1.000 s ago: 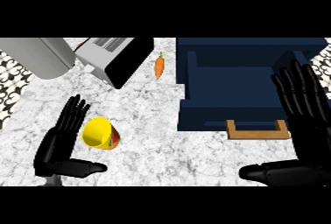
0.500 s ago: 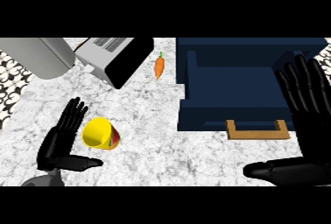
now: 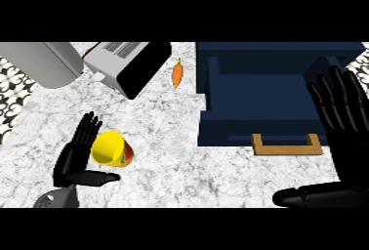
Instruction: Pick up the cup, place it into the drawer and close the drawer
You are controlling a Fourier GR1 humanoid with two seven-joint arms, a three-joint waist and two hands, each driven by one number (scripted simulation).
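A yellow cup (image 3: 110, 148) with a red patch on its side stands upright on the marble counter at the lower left. My left hand (image 3: 78, 156) stands open just left of it, fingers straight up and thumb pointing right below the cup; whether it touches the cup I cannot tell. The dark blue drawer (image 3: 267, 93) is pulled open at the upper right, with a wooden handle (image 3: 286, 145) on its front. My right hand (image 3: 342, 127) is open at the right edge, beside the drawer's right wall, thumb low at the bottom right.
A toaster (image 3: 126, 63) with a black side sits at the top left, next to a grey rounded appliance (image 3: 39, 63). A carrot (image 3: 177, 74) lies between the toaster and the drawer. Patterned floor tiles (image 3: 14, 93) show at the far left.
My left hand has shifted slightly right and up toward the cup. The right hand has drifted a little to the right. The cup has not moved.
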